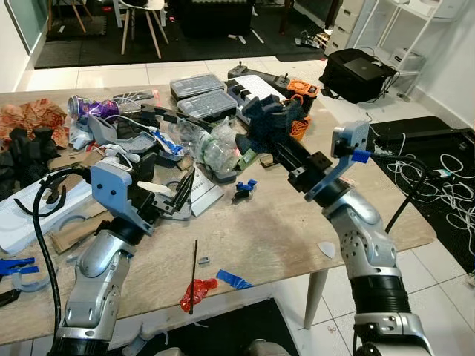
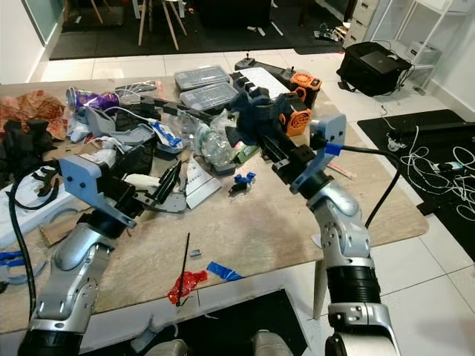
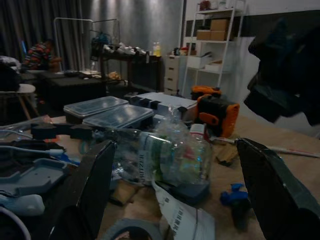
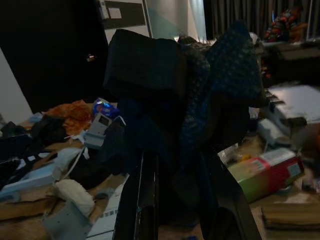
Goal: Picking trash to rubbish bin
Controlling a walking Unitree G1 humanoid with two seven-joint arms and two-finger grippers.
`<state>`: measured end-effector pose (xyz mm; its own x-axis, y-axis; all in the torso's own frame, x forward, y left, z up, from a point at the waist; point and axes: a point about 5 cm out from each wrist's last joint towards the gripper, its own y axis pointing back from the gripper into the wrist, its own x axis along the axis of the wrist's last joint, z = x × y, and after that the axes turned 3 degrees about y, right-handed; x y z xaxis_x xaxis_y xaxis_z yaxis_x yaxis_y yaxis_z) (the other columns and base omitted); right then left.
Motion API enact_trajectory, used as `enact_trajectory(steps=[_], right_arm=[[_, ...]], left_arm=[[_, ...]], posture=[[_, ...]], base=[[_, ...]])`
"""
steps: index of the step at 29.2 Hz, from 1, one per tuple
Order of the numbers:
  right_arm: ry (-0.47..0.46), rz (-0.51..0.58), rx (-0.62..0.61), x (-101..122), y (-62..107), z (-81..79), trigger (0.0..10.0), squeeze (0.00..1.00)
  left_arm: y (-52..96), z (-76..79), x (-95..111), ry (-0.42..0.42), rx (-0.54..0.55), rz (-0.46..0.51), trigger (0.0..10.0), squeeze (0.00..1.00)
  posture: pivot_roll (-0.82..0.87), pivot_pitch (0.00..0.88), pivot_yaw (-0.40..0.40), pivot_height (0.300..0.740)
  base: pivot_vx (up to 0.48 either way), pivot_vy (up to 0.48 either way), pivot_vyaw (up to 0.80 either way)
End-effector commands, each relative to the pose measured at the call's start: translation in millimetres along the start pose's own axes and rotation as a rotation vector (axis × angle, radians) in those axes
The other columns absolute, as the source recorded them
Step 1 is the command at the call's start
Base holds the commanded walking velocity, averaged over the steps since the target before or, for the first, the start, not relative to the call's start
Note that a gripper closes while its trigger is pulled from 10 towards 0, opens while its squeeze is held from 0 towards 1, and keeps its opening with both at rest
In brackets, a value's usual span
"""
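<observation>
The table [image 1: 282, 222] is showing a matt, pale wood-grain top. The right gripper [image 1: 269, 127] is pinching a dark blue cloth wad [image 1: 273, 117], soft and creased. A crushed bottle [image 3: 165, 157] is glinting as clear, glossy plastic. The two lidded boxes [image 1: 202, 95] are looking like smoky translucent plastic, though dimness is making that uncertain. Red scrap [image 1: 197, 291] is shining like foil.

A wooden table [image 1: 282, 222] carries the clutter. Just past the left hand's fingers lies a white printed sheet [image 1: 202, 194], and beyond it a small blue clip [image 1: 243, 188]. Farther out from both hands sit two grey lidded trays [image 1: 199, 95] and an orange-and-black power tool [image 1: 302, 90]. Nearer than the left hand, at the table's front edge, lies a thin black stick [image 1: 194, 273]. Off to the right hand's outer side, a black bag [image 1: 358, 73] rests on the tiled floor beside a tangle of white cables [image 1: 434, 174].
</observation>
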<state>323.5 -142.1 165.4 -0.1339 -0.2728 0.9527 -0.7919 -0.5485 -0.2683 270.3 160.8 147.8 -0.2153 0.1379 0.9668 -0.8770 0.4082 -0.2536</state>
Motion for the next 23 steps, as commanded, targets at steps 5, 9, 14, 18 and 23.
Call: enact_trajectory(steps=[5,9,14,18,23], right_arm=[[-0.026,-0.002,-0.008,-1.1,-3.2,-1.9,10.0,0.0],[-0.032,0.002,-0.007,-2.1,-3.9,-3.7,10.0,0.0],[-0.031,0.003,0.013,-2.7,-6.5,-6.0,10.0,0.0],[-0.03,0.001,0.016,-2.8,-6.7,-6.0,10.0,0.0],[-0.029,-0.002,0.018,-2.8,-7.0,-6.0,10.0,0.0]], left_arm=[[2.1,-2.7,-11.1,-0.016,0.049,-0.049,10.0,0.0],[0.2,-4.3,-13.7,-0.022,0.056,-0.054,10.0,0.0],[-5.2,-2.5,-17.2,-0.016,0.036,-0.064,10.0,0.0],[-5.6,-2.4,-18.0,-0.015,0.034,-0.062,10.0,0.0],[-6.2,-2.5,-18.9,-0.012,0.031,-0.061,10.0,0.0]], posture=[[0.03,0.0,-0.037,0.74],[0.03,0.0,-0.029,0.74],[0.03,0.0,-0.026,0.74],[0.03,0.0,-0.027,0.74],[0.03,0.0,-0.03,0.74]], base=[[0.0,0.0,0.0],[-0.18,0.0,0.0],[-0.332,0.0,0.0],[-0.331,0.0,0.0],[-0.326,0.0,0.0]])
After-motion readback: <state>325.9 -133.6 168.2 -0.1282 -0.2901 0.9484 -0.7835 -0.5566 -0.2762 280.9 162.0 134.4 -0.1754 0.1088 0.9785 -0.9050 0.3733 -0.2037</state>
